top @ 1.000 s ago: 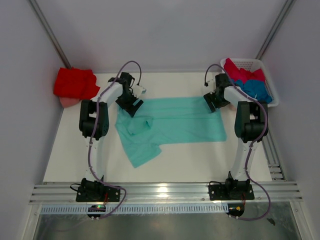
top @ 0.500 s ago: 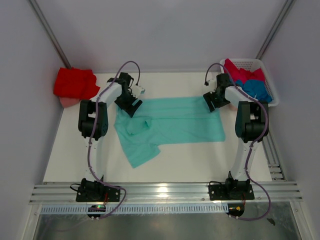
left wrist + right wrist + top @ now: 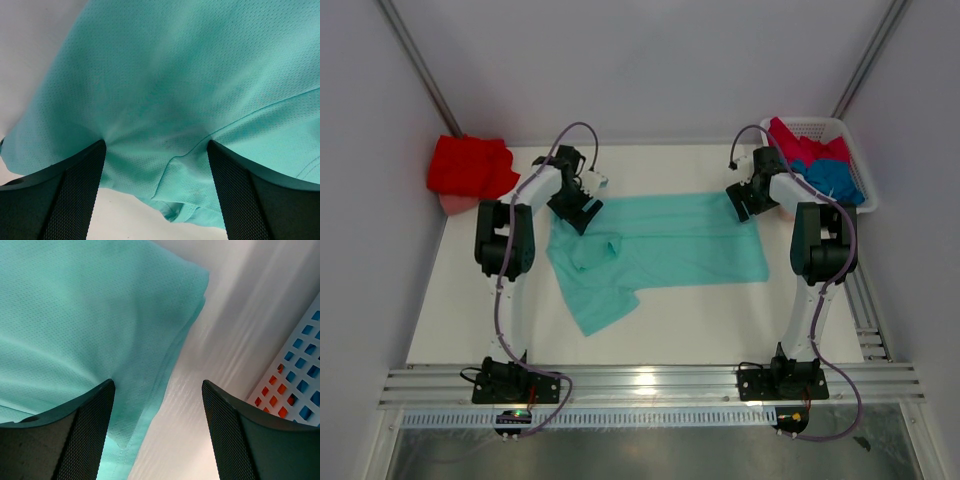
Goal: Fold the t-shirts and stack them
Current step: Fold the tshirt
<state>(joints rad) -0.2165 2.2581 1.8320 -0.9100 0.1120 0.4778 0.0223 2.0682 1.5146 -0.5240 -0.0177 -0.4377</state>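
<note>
1. At the far left corner of the surface (image 3: pixel 700 320), a red t-shirt (image 3: pixel 468 165) is lying in a bunched heap, right beside the left arm.
2. The left pincer (image 3: pixel 156 144) is standing released, its jaws spread wide over the far left part of the mint-teal t-shirt (image 3: pixel 670 245). The cloth is puckering toward both tips, so they are probably pressing into it, but nothing is being gripped.
3. That t-shirt is lying spread across the middle of the surface. It is mostly flat, with a fold bunching up left of centre and a flap trailing toward the near edge on the left.
4. The right pincer (image 3: pixel 157 384) is hanging released as well, jaws wide, over the shirt's far right corner, where the doubled edge is meeting bare surface.
5. The fabric is looking like a thin, light mesh knit, so it is likely to sag, stretch and slide rather than hold a crease. The far edge near each corner is looking like the best hold, with both layers pinched together and both sides raised evenly.
6. At the far right, a white slatted basket (image 3: pixel 820 123) is holding a crimson-pink t-shirt (image 3: pixel 800 148) and a blue t-shirt (image 3: pixel 835 180), both crumpled and not yet folded.
</note>
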